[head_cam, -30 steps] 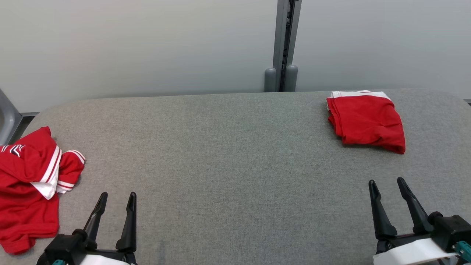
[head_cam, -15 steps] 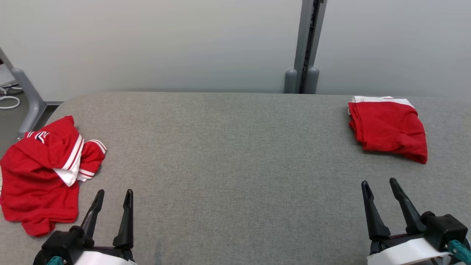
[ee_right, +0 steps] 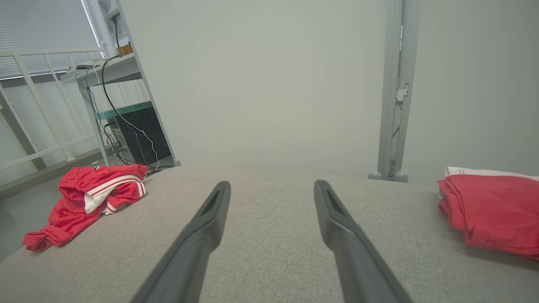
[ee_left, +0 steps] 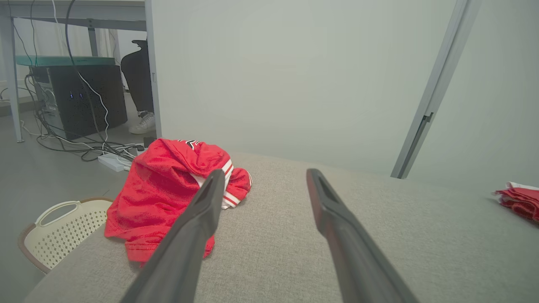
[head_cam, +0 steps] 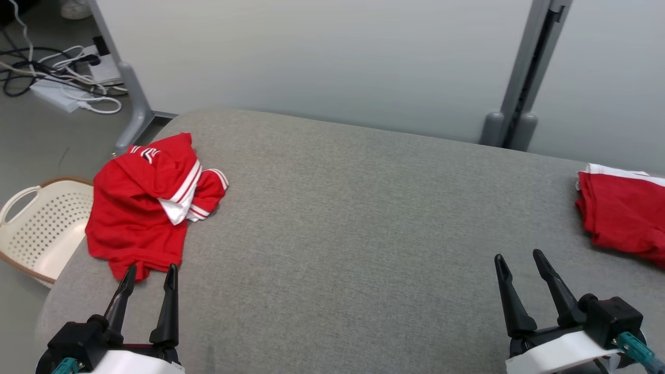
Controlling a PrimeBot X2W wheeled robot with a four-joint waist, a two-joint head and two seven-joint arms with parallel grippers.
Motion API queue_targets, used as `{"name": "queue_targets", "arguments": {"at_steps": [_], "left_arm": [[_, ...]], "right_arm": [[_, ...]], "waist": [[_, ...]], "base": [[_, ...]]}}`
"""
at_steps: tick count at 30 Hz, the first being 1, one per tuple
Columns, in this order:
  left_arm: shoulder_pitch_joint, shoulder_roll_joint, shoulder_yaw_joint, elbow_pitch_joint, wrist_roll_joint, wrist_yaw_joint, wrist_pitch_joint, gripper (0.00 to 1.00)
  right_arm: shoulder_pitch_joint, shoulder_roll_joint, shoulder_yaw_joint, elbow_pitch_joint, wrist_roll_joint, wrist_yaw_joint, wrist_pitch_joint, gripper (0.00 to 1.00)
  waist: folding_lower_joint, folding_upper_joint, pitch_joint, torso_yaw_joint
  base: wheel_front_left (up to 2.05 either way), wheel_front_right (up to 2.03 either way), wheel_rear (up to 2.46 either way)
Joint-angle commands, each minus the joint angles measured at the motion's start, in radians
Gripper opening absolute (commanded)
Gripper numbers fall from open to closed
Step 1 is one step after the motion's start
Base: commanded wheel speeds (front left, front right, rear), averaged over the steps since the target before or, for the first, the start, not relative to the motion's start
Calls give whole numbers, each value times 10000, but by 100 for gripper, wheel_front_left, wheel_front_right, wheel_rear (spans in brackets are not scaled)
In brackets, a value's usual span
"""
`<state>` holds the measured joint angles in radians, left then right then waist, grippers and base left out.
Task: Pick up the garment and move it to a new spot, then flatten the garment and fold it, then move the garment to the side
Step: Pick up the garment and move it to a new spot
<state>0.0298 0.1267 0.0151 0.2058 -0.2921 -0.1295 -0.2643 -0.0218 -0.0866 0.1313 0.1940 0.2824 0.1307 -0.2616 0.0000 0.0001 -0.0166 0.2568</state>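
Garment point(head_cam: 140, 208): lay crumpled at table's point(head_cam: 332, 234) left end.
My left gripper point(head_cam: 151, 267): was spread and empty, near its hem.
My right gripper point(head_cam: 518, 255): was spread, held nothing.

A pale grey-green wall point(head_cam: 311, 57) of smooth panels runs behind the grey fabric worktop point(head_cam: 363, 218), with a grey metal post point(head_cam: 522, 78) standing upright against it on two rounded feet. To the left, the grey floor point(head_cam: 31, 145) carries tangled cables point(ee_left: 76, 143) and a white power strip point(head_cam: 52, 94), and a cream perforated basket point(head_cam: 36, 228) sits just beside the worktop's rounded corner. Farther off, a black computer tower point(ee_left: 80, 99) stands under a desk point(ee_left: 76, 12), a person's shoe point(ee_left: 143, 124) rests near it, and slatted blinds point(ee_right: 42, 25) hang behind a white railing point(ee_right: 50, 51).
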Motion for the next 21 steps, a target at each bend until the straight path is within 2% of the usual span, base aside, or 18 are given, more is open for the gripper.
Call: {"name": "queue_targets", "arguments": {"at_steps": [1,7,15,21], "left_arm": [[-128,68,40,6,-29,-20,-7,100],[-2,17,101,16,54,-21,-8,100],[-14,43,298,22,79,-21,-8,100],[23,59,340,9,97,-21,-8,100]], "right_arm": [[-84,-44,0,39,68,4,-33,100],[-141,-25,246,164,111,4,-33,100],[-363,13,621,389,285,4,-33,100],[-486,44,781,536,357,4,-33,100]], "waist": [[0,-1,-28,468],[0,-1,-57,1183],[0,-1,-82,1680],[0,-1,-81,1792]], "base": [[0,0,0],[0,0,0],[0,0,0],[0,0,0]]}}
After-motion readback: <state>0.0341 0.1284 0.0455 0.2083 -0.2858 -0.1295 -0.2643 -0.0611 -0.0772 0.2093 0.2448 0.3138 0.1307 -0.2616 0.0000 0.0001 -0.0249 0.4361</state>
